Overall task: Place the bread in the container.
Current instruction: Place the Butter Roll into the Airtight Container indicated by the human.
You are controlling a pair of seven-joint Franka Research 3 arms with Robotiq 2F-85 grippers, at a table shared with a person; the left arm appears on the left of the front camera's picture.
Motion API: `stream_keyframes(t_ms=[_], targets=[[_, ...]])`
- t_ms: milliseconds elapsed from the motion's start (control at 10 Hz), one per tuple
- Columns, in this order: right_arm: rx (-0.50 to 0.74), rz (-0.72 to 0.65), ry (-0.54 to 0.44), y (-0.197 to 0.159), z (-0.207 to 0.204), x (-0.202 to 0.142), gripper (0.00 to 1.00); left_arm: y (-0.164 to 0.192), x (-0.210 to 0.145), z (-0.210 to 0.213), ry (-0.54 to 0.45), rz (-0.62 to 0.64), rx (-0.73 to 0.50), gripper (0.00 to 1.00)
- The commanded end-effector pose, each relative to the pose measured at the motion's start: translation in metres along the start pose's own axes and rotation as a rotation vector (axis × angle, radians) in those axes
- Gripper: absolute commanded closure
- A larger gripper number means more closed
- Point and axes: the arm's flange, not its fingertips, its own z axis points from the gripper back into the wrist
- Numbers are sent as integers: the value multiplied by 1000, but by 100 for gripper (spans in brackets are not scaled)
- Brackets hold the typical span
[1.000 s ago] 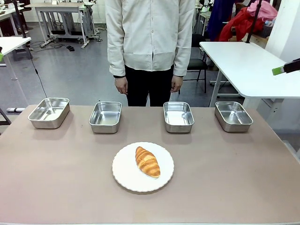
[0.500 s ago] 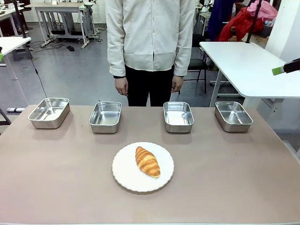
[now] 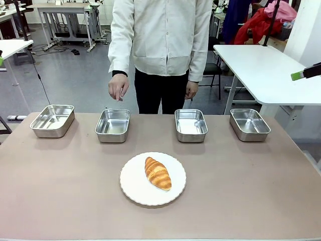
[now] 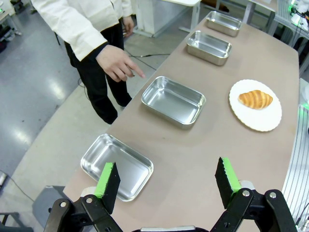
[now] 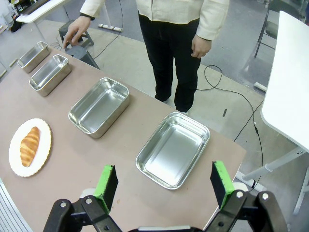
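Over the table's two ends, the left gripper [image 4: 167, 179] and right gripper [image 5: 163, 182] hover tilted downward, fingers spread wide, gripping nothing. The bread [image 3: 158, 173] lies on the white plate [image 3: 131, 183]. A person's hand [image 3: 118, 89] points toward the container [image 3: 113, 125] second from the left.

- The room was lit brightly and evenly from overhead.
- Short, soft shadows were cast on the table [image 3: 60, 191] along the near sides of the pans [image 3: 113, 125] and under the plate [image 3: 135, 193].
- Pale glare was thrown back from the pan bottoms and from the grey floor [image 4: 29, 111].
- Wide-angle stretching was seen toward the edges of both wrist views.
- The front view was rendered sharp, with the far background slightly softer.
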Motion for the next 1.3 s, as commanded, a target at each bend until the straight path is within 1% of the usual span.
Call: stream_keyframes(t_ms=[0,1200], targets=[[7,-2,-17,-1,-1,0,0,0,2,1,-4,-4,-1,0],[7,-2,-17,-1,-1,0,0,0,2,1,-4,-4,-1,0]])
